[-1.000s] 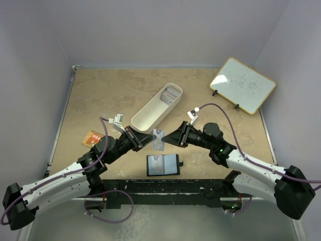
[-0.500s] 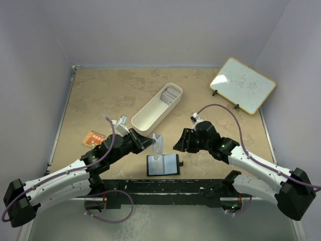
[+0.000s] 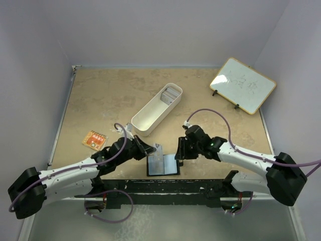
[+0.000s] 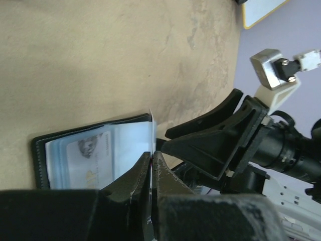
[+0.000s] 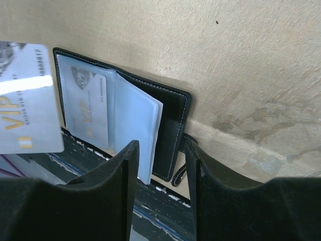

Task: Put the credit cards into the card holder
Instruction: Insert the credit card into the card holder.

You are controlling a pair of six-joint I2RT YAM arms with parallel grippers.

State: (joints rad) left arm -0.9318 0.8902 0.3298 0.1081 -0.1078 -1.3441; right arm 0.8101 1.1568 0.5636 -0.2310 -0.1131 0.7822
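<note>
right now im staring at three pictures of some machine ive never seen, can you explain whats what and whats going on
These are two robot arms bolted to the near edge of a table. The wide picture looks down from above and behind them. The other two come from a camera on each wrist, so each shows its own black fingers.

On the table lie an open black card holder, a white tray with a stack of cards at one end, a small orange item and a propped whiteboard.

The left end effector is pinched shut on a silver credit card, right by the holder. The right end effector is open, with its fingers on either side of the holder's right edge.
</note>
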